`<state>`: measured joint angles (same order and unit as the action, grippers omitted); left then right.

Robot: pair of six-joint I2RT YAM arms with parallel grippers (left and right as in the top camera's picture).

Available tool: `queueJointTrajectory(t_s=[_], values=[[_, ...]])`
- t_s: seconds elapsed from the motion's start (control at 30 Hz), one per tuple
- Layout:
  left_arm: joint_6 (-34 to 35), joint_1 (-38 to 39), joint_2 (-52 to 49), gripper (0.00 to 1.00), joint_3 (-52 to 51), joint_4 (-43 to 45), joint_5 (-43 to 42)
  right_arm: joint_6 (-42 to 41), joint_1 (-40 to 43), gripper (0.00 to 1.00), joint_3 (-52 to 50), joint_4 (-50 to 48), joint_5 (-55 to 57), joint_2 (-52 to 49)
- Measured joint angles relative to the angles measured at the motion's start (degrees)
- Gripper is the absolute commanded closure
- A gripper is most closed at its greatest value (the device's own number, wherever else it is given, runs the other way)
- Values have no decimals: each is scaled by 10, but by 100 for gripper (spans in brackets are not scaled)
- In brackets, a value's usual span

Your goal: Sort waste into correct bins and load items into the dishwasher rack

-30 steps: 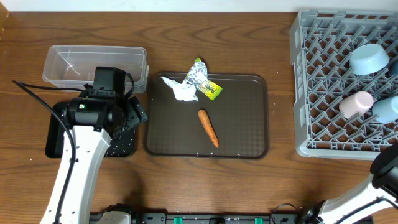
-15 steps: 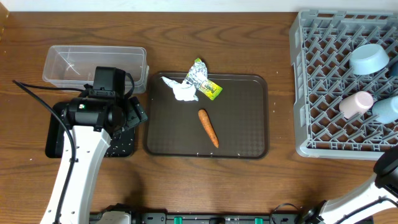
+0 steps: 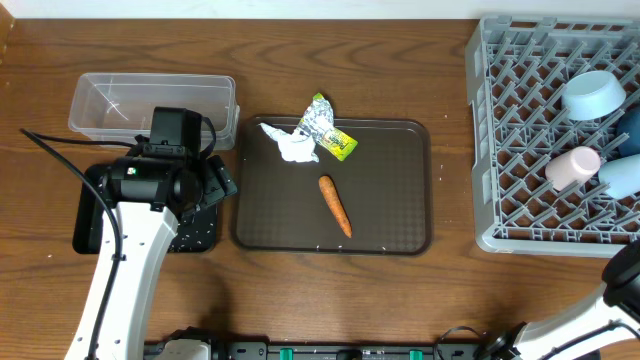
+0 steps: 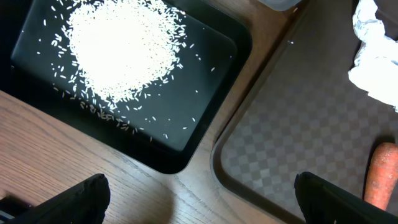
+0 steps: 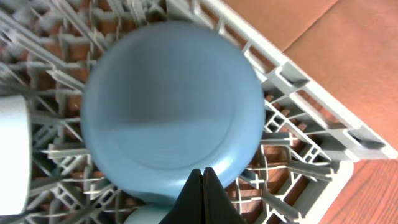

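Blue dish in the rack has shifted; left fingers (image 4: 84,198) gape empty over the black tray (image 4: 217,93), left of the serving tray (image 3: 390,190). Right fingers (image 5: 196,200) stay shut, empty, over the blue dish (image 5: 168,106) in the rack (image 5: 311,93). The carrot (image 3: 335,205), tissue (image 3: 290,146) and wrapper (image 3: 328,128) await sorting.

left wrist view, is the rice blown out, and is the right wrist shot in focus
Left wrist view: the rice heap glares to flat white at its middle, and single grains read only at its fringe on the black tray. Right wrist view: the round blue dish is soft, with a dim band across it, while the rack lattice at right is sharper.
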<state>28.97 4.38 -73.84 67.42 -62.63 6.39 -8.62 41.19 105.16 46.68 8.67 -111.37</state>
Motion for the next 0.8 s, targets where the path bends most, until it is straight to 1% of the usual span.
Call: queueJointTrajectory(t_s=[0.03, 0.1, 0.13, 0.17, 0.2, 0.27, 0.3, 0.33, 0.43, 0.57, 0.7, 0.8], values=[[0, 0, 0, 2, 0, 0, 0, -14, 0, 98, 0, -3, -4, 13], [0, 0, 0, 2, 0, 0, 0, -37, 0, 89, 0, -14, -23, 47], [0, 0, 0, 2, 0, 0, 0, -50, -1, 85, 0, -25, -47, 73], [0, 0, 0, 2, 0, 0, 0, -58, -2, 80, 0, -36, -73, 95], [0, 0, 0, 2, 0, 0, 0, -64, -4, 68, 0, -50, -115, 128], [0, 0, 0, 2, 0, 0, 0, -76, -9, 49, 0, -64, -185, 178], [0, 0, 0, 2, 0, 0, 0, -84, -13, 31, 1, -68, -215, 200], [0, 0, 0, 2, 0, 0, 0, -91, -20, 1, 3, -72, -247, 221], [0, 0, 0, 2, 0, 0, 0, -104, -50, 1, 10, -70, -323, 263], [0, 0, 0, 2, 0, 0, 0, -118, -109, 1, 13, -17, -376, 273], [0, 0, 0, 2, 0, 0, 0, -123, -155, 1, 11, 59, -395, 248], [0, 0, 0, 2, 0, 0, 0, -126, -175, 1, 9, 95, -386, 230]])
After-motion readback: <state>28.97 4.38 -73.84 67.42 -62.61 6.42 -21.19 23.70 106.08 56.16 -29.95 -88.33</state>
